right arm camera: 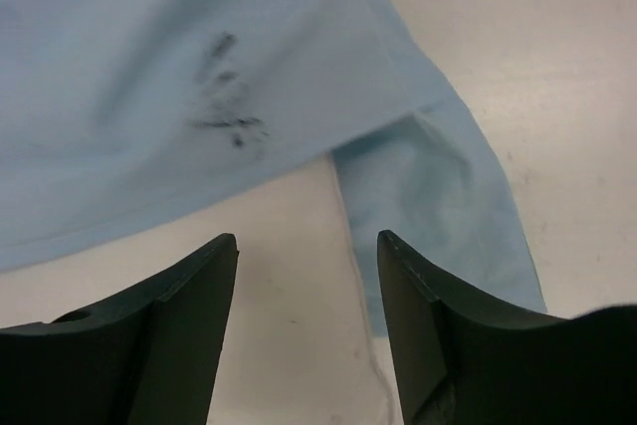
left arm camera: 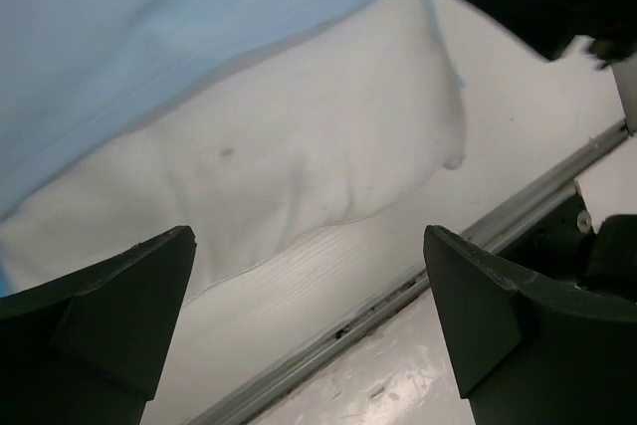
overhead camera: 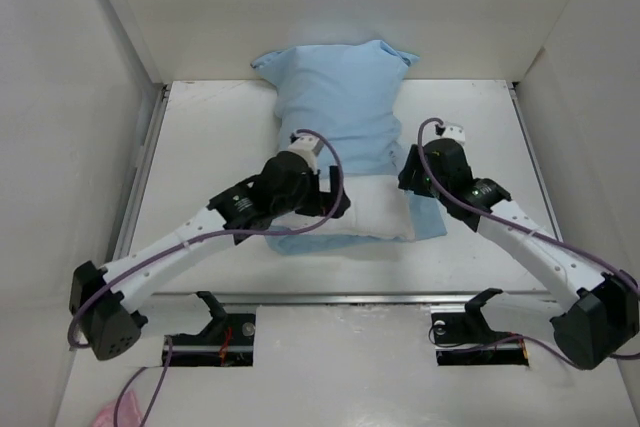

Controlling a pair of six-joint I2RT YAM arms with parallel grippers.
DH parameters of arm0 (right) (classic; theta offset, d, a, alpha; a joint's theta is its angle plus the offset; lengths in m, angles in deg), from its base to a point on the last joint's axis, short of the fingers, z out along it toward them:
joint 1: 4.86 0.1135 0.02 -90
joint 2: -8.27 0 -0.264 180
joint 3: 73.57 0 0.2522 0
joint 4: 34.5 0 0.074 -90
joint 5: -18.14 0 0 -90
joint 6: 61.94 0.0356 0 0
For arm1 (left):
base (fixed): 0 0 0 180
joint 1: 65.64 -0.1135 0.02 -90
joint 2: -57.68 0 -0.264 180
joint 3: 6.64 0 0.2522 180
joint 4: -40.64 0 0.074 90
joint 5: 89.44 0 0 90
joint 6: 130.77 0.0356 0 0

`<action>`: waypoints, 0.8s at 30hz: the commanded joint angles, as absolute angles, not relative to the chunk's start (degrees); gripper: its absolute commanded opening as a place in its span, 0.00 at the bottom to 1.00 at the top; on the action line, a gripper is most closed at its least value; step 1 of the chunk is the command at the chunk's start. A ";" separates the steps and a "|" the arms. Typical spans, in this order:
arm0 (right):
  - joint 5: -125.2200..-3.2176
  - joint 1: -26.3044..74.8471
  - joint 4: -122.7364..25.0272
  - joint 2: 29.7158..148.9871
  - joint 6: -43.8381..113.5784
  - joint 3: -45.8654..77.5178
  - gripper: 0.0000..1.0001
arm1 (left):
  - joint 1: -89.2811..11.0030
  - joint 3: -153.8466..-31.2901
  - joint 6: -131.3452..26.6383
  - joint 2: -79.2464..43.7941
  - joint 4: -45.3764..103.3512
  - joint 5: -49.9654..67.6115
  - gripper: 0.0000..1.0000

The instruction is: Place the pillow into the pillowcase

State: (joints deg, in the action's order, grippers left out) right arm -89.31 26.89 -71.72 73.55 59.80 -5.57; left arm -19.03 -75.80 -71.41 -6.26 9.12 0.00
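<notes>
At the counter's centre: the pillowcase lies lengthwise, closed end toward 12 o'clock, mouth toward 6. The pillow sits mostly inside it; only a white band at the 6 o'clock end shows, bare. A blue flap of the mouth lies flat on the counter at the 4 o'clock corner. Dark smudge on the blue cloth, seen from the right wrist.

Left hand: above the bare band at 7 o'clock, fingers spread wide, gripping nothing.

Right hand: at the 4 o'clock corner over the flap's edge, fingers parted, nothing between them.
</notes>
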 commanded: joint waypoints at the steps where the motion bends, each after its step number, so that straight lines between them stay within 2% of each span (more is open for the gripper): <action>1: -81.97 24.24 -75.94 73.66 62.42 -8.03 0.63 | -11.62 -84.45 -65.82 -12.59 11.51 -1.71 1.00; 3: -81.97 23.63 -75.94 75.41 61.90 -8.74 0.51 | -8.52 -91.21 -65.82 -17.27 7.04 -9.14 1.00; 6: -76.63 23.62 -72.02 78.48 60.94 -10.93 0.42 | -4.82 -100.25 -67.93 -26.24 -0.26 -15.77 1.00; 8: -68.83 23.62 -66.05 80.51 57.69 -12.86 0.37 | -4.30 -102.74 -68.98 -29.92 -1.85 -16.66 1.00; 9: -60.60 24.75 -62.53 81.65 56.80 -14.44 0.35 | -4.29 -103.27 -69.51 -30.56 -2.38 -16.66 1.00; 10: -58.09 25.81 -55.88 84.18 56.27 -14.46 0.35 | -4.29 -103.28 -69.51 -30.56 -2.38 -16.66 1.00; 14: -59.55 32.57 -51.69 91.31 55.04 -8.41 0.36 | -4.29 -101.97 -72.58 -30.66 -5.45 -19.29 1.00; 18: -58.94 33.90 -51.94 96.77 55.04 -0.67 0.37 | -4.29 -97.66 -75.13 -26.10 -8.62 -22.98 1.00; 20: -58.94 31.63 -57.10 96.78 53.81 2.85 0.39 | -4.29 -95.30 -75.92 -24.94 -10.90 -24.39 1.00; 22: -58.42 30.13 -60.02 94.51 52.75 2.86 0.43 | -4.29 -94.06 -77.59 -24.94 -12.57 -26.33 1.00; 24: -58.93 27.76 -63.88 88.56 52.23 0.23 0.57 | -4.29 -93.36 -78.30 -24.94 -14.86 -26.33 1.00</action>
